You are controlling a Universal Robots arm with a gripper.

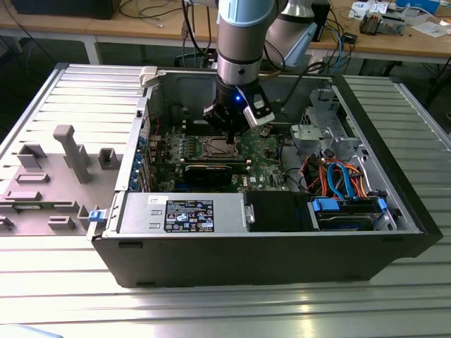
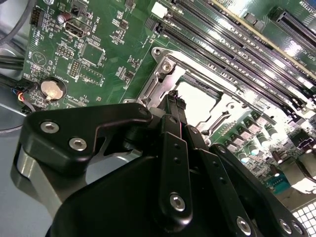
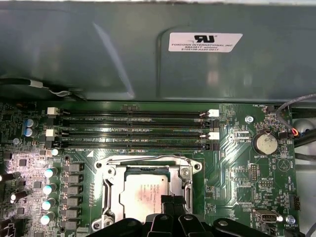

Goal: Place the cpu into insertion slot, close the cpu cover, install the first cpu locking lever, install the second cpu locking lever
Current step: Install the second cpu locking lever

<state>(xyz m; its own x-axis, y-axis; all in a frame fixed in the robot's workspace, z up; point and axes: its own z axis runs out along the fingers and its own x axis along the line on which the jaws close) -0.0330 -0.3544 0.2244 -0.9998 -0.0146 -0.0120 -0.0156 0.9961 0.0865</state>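
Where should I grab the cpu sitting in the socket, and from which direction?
Take the cpu by two opposite edges, coming straight down from above. It lies flat in the insertion slot with only its metal top facing up. The slot's silvery frame sits close around it, so there is probably little edge to pinch, and I can't tell how much is free. The gripper is right at one edge.

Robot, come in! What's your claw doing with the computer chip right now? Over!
Gripper low over the insertion slot, fingertips at the cpu. Cpu lies flat inside the slot. The fingers are shut and not gripping it. Nothing in the way. Over.
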